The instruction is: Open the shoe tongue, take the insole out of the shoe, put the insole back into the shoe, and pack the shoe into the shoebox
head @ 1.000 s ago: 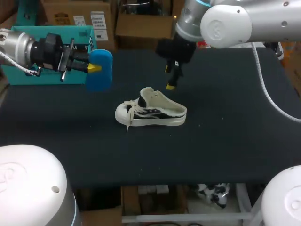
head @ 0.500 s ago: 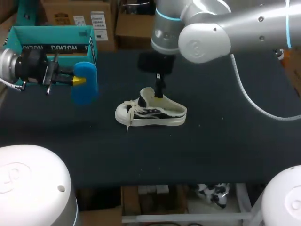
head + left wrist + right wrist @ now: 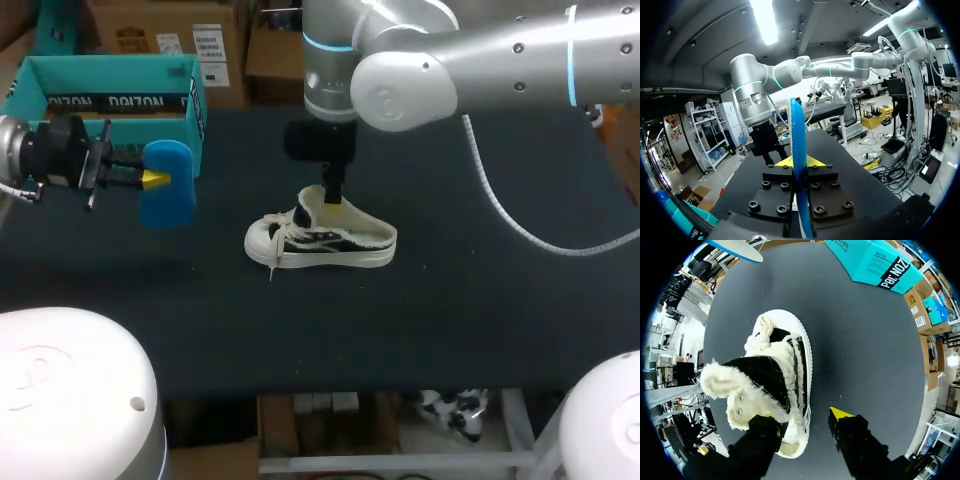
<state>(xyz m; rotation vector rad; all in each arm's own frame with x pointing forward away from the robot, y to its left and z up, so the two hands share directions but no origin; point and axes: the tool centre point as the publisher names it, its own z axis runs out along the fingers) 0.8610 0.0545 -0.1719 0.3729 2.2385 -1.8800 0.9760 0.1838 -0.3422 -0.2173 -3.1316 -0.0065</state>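
This was a robotics lab or test workshop, not a home or a shop. Two silver jointed machines, the left arm [image 3: 55,158] and the right arm [image 3: 480,65], came in from opposite sides over a counter [image 3: 500,300] covered in plain black cloth. On it a single shoe [image 3: 320,240] and a teal shoebox [image 3: 100,100] were laid out like trial pieces.

Silver arms [image 3: 480,65], cyan rings [image 3: 571,55], white cable [image 3: 500,215]
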